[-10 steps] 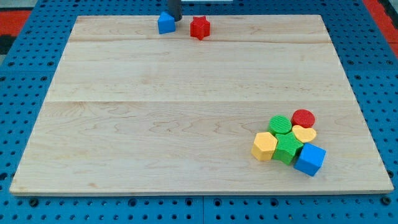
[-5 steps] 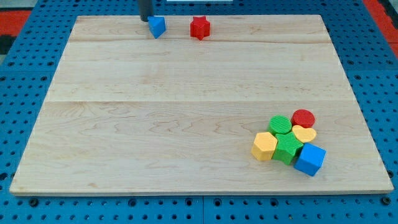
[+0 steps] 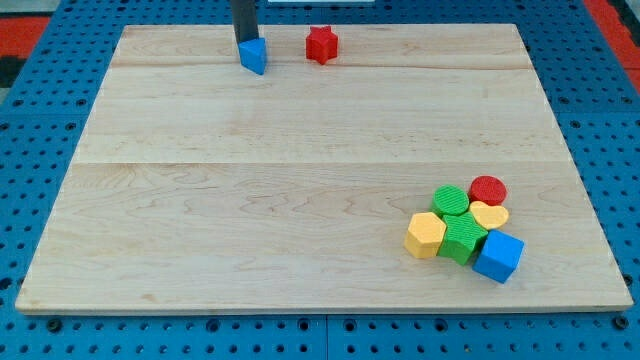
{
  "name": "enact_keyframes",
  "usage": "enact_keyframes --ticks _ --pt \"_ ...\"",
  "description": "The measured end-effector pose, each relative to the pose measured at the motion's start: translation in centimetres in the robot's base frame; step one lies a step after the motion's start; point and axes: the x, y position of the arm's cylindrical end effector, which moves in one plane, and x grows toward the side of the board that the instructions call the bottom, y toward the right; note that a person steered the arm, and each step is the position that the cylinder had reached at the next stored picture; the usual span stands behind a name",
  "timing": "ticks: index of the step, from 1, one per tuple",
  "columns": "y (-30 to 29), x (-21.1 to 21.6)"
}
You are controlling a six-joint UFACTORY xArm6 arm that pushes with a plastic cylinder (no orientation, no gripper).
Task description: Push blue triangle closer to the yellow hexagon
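No jaws fitted: my tip (image 3: 244, 41) is pressed on the blue triangle (image 3: 253, 55), upper left; yellow hexagon (image 3: 425, 235) sits lower right.

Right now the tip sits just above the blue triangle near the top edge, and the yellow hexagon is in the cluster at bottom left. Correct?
Not quite. My tip does sit just above the blue triangle near the top edge, but the camera view shows the yellow hexagon in the cluster at the view's bottom right, not bottom left.

Bright, even overhead light, soft short shadows, sharp focus, no glare or blur.
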Motion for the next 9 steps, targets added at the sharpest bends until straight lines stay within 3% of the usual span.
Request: enact_keyframes --ticks 3,9 --pt "-0.4 6.3" --pt "11.1 9.7"
